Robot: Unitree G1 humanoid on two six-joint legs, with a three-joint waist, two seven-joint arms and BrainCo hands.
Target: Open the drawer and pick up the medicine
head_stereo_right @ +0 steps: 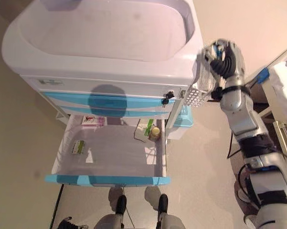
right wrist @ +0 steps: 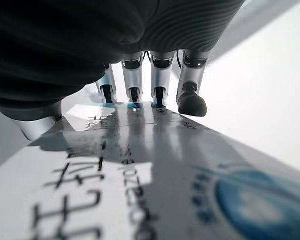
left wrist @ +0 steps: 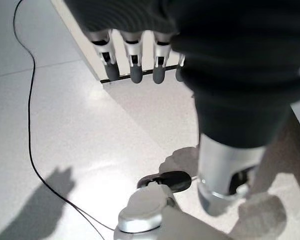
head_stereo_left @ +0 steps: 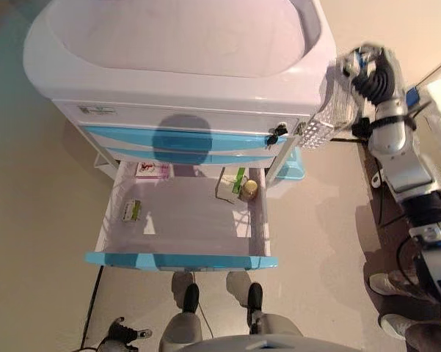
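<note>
A pale, glossy floor (head_stereo_left: pixel 29 220) runs under a white medical cart with light-blue drawer fronts (head_stereo_left: pixel 183 59), its top a shallow moulded tray. The cart's lowest light-blue-fronted drawer (head_stereo_left: pixel 182 259) stands pulled fully out toward the robot, so the opening step looks finished. Inside it, near the far right corner, lie a white-and-green medicine carton (head_stereo_left: pixel 231 182) and a small yellow-capped bottle (head_stereo_left: pixel 249 190); a little green-and-white packet (head_stereo_left: pixel 132 210) rests at the left wall, and a pink-printed box (head_stereo_left: pixel 152 169) sits at the far left edge.

The robot's right hand (head_stereo_right: pixel 223 58) is raised beside the cart's right flank, above its clear perforated side basket (head_stereo_right: pixel 199 90). In its wrist view the fingers (right wrist: pixel 162 75) curl over a flat white box with blue and black print (right wrist: pixel 140 180), thumb below, pinching it. The box's long axis appears to run away from the palm along the fingers, its broad printed face toward the wrist camera. Lifted well clear of the drawer, this medicine box seems already picked.

The left hand (left wrist: pixel 135 55) hangs low near the floor, fingers relaxed and empty, likely kept out of the way.
</note>
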